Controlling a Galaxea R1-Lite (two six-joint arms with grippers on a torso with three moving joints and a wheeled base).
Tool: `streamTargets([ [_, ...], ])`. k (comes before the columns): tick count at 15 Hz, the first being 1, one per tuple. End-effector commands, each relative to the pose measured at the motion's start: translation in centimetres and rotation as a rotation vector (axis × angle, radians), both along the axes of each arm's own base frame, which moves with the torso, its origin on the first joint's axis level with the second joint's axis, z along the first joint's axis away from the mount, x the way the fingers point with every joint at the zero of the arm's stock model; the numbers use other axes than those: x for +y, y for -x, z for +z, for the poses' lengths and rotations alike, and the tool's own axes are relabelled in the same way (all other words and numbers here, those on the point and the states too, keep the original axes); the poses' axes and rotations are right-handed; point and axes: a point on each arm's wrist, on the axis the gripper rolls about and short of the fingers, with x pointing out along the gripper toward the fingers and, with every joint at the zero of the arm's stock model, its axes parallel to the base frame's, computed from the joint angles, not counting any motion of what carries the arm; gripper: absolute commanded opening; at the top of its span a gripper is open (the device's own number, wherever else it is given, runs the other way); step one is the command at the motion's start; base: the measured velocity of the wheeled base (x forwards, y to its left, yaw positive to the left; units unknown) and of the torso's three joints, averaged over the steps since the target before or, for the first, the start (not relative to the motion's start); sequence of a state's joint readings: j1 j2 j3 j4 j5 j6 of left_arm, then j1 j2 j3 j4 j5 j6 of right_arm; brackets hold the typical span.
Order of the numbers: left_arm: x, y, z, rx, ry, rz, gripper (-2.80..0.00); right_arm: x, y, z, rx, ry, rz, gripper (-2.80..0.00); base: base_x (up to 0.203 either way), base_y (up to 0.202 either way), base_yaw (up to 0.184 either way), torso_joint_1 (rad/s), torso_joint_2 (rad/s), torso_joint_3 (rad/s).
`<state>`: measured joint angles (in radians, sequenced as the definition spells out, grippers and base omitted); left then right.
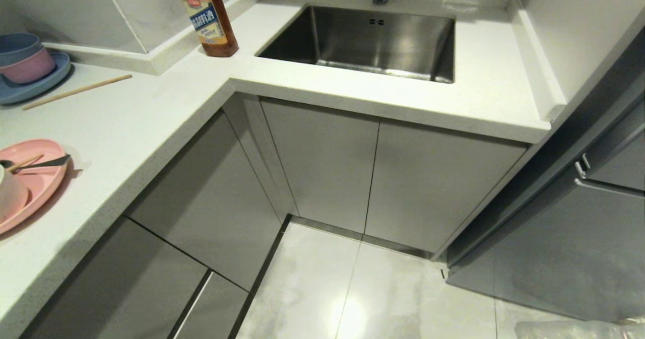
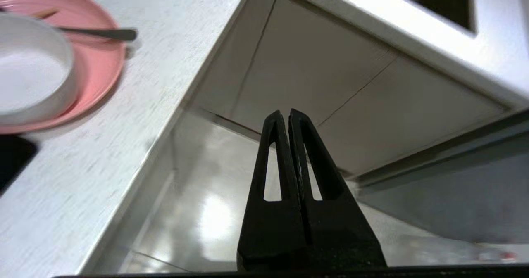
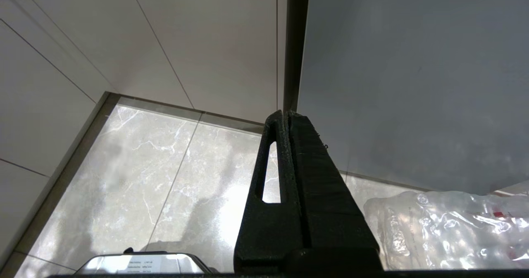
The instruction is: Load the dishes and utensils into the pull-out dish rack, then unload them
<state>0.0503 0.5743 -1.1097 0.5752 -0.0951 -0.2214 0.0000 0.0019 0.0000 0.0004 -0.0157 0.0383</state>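
My left gripper (image 2: 288, 115) closed, empty, off counter edge (image 2: 173, 100) above floor; pink plate (image 2: 103, 63) with cream bowl (image 2: 33, 67) near edge; right gripper (image 3: 286, 116) closed, empty, above floor

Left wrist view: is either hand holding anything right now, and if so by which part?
Nothing is held. The left hand is shut on empty air over the floor, apart from the pink plate. The right hand is shut and empty too.

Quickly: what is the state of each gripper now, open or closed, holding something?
Left gripper: closed, holding nothing.
Right gripper: closed, holding nothing.
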Motion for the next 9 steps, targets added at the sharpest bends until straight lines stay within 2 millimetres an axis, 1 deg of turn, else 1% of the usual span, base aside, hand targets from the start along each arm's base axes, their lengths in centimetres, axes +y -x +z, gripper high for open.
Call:
streamTargets([
  [1,-0.3,3.7,-4.4,-0.082,-0.055,0.011,-2.80,0.0,0.0,-0.1,0.003,0.000,0.000,-2.80,0.000,0.000,0.000,0.000,0.00,0.000],
  [2,-0.3,3.6,-6.3,-0.079,-0.093,0.016,-2.80,0.0,0.0,-0.1,0.002,0.000,0.000,-2.80,0.000,0.000,0.000,0.000,0.00,0.000],
  [5,0.1,2.2,-10.9,-0.098,-0.186,0.060,-2.80,0.0,0.0,-0.1,0.002,0.000,0.000,-2.80,0.000,0.000,0.000,0.000,0.00,0.000],
  [6,0.3,2.1,-12.6,-0.130,-0.226,0.064,-2.80,0.0,0.0,-0.1,0.002,0.000,0.000,-2.80,0.000,0.000,0.000,0.000,0.00,0.000],
  [7,0.3,2.4,-14.2,-0.168,-0.257,0.068,-2.80,0.0,0.0,0.0,0.001,0.000,0.000,-2.80,0.000,0.000,0.000,0.000,0.00,0.000],
  [8,0.4,2.5,-15.7,-0.182,-0.275,0.067,-2.80,0.0,0.0,-0.1,0.002,0.000,0.000,-2.80,0.000,0.000,0.000,0.000,0.00,0.000],
  [9,0.4,2.1,-17.1,-0.167,-0.285,0.064,-2.80,0.0,0.0,-0.1,0.002,0.000,0.000,-2.80,0.000,0.000,0.000,0.000,0.00,0.000],
])
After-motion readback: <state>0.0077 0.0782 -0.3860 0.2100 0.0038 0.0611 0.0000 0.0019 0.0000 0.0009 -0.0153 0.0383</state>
